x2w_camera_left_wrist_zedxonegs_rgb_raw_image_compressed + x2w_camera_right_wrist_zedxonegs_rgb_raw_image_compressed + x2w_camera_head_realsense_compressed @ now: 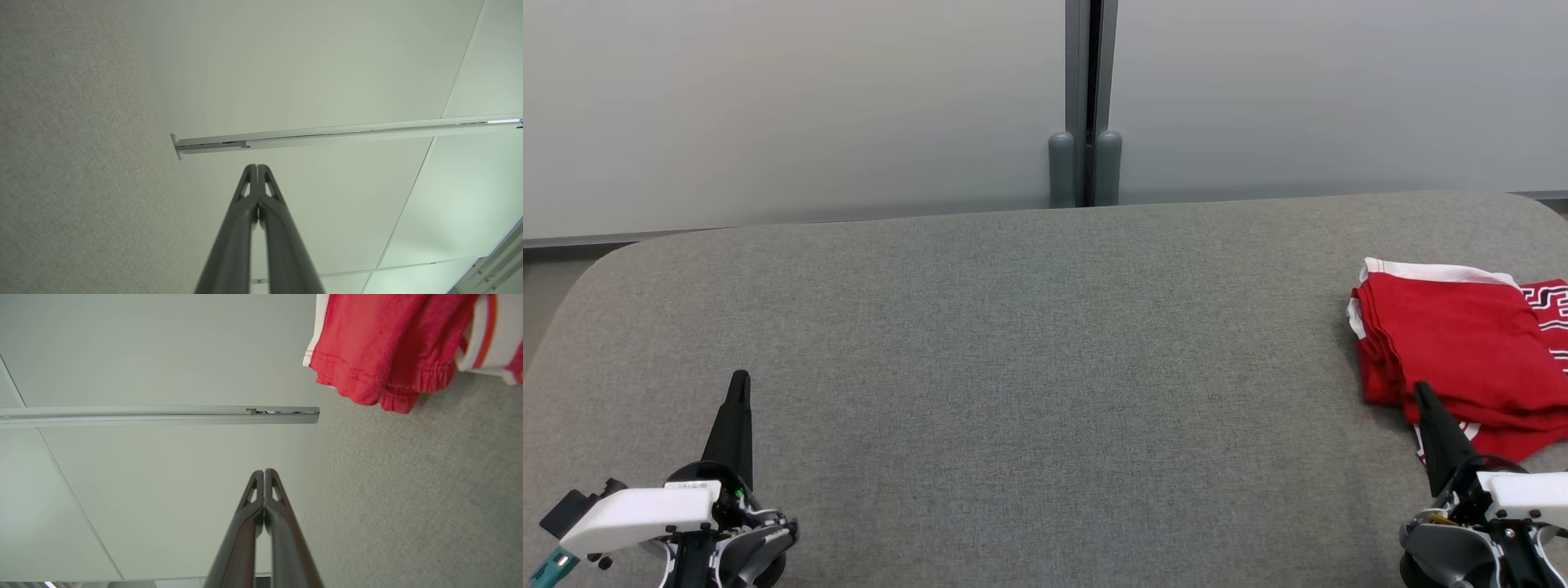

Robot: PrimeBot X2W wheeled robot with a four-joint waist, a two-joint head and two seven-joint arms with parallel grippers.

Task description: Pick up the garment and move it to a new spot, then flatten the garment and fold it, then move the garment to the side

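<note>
Both fingers of the left end effector (739, 384) were pressed together with nothing between them, low over the near left of the grey desk (1045, 343). The right end effector (1421, 394) was likewise closed and empty, at the near right. The red garment (1454, 343), trimmed in white, lay folded at the desk's right edge, just beyond the right fingers' tip.
</note>
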